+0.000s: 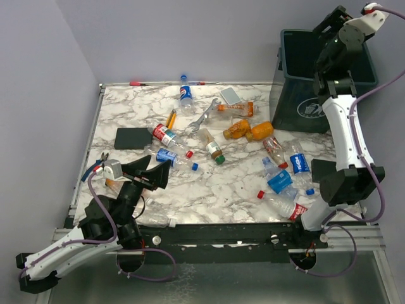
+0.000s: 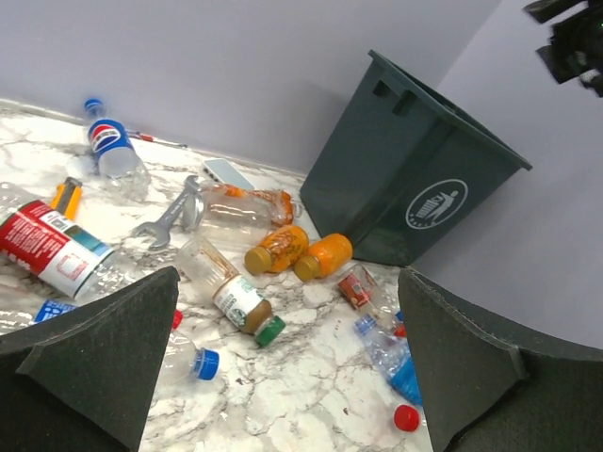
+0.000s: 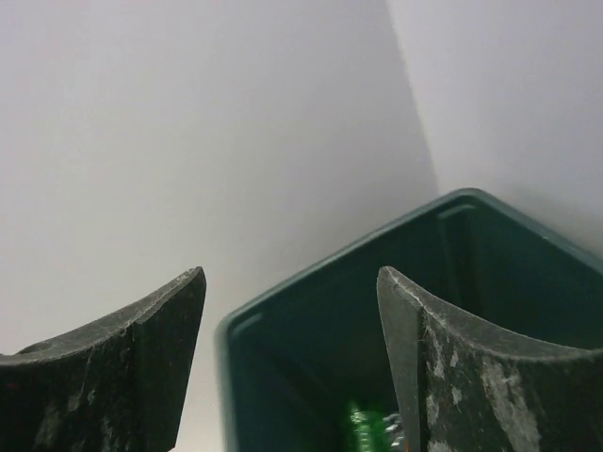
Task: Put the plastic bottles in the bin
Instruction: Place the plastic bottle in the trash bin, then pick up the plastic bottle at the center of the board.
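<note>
Several plastic bottles lie on the marble table: a Pepsi bottle [image 1: 185, 95] at the back, a red-label one [image 1: 165, 135], a blue-label one [image 1: 173, 158], a green-capped one [image 1: 212, 146], two orange ones [image 1: 248, 130], and a cluster at the right [image 1: 283, 180]. The dark green bin [image 1: 304, 104] stands at the back right; it also shows in the left wrist view [image 2: 415, 179]. My left gripper [image 1: 150, 175] is open and empty, well above the table's left side. My right gripper [image 1: 326, 28] is open above the bin [image 3: 311, 367]; a green bottle [image 3: 363, 428] shows blurred inside it.
A silver wrench [image 1: 204, 116] and a yellow-handled tool [image 1: 171, 118] lie among the bottles. A black block [image 1: 131, 138] sits at the left, a white card [image 1: 230, 96] at the back, and blue-handled pliers [image 1: 95, 166] at the left edge.
</note>
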Tool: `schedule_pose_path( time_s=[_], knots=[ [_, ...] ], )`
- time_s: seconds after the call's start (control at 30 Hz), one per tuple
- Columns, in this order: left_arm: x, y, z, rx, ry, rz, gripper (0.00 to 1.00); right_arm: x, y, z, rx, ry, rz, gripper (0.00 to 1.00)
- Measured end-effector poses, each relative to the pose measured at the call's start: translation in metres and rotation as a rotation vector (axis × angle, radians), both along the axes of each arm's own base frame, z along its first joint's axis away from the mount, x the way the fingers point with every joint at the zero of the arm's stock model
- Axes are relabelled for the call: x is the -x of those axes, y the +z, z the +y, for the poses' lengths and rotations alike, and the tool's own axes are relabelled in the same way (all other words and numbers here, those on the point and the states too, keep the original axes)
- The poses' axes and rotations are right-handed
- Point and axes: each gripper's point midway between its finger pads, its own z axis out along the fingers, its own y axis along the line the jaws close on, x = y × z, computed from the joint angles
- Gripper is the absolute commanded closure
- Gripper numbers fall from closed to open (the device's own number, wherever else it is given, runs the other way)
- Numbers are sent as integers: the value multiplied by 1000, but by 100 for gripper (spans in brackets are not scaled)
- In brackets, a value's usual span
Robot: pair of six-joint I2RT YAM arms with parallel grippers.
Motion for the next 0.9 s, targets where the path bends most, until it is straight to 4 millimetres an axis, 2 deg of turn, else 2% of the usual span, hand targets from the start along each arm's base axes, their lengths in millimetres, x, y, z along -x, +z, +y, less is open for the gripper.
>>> schedule_pose_path(
  time_s=[0.07,0.17,0.23,0.27,0.33,0.43,0.5,0.53,0.6,0.67,0.73,0.77,0.8,0.87,0.9],
  knots=[
    [-2,-3,4,3,25,16,1,9,15,15,-16,84,-36,27],
    [-7,-10,11,10,76,54,1,41,49,44,-44,257,-120,28],
    [-12,-19,18,10,126,92,1,78,66,73,-56,424,-177,28],
    [-14,-26,23,13,163,128,1,104,71,93,-58,535,-210,28],
    [-19,-38,31,5,227,188,1,145,73,125,-58,708,-252,28],
    [-23,-55,35,-17,285,259,1,200,39,185,-64,1006,-237,29],
    [-24,-67,34,-38,302,296,1,217,1,222,-74,1163,-160,29],
    [-25,-71,33,-43,305,310,1,220,-24,239,-85,1226,-100,29],
    [-27,-84,28,-75,315,347,1,224,-90,273,-119,1328,64,29],
    [-28,-92,24,-117,320,372,1,228,-168,295,-164,1380,268,30],
    [-31,-101,15,-190,323,404,1,241,-245,303,-220,1395,476,30],
    [-33,-106,10,-244,321,421,1,248,-274,303,-244,1390,557,31],
    [-35,-107,3,-292,312,437,1,254,-298,301,-267,1380,625,31],
    [-40,-112,-9,-418,310,466,1,267,-334,297,-303,1362,726,31],
    [-42,-112,-16,-464,305,475,1,270,-343,296,-316,1356,749,31]
  ],
)
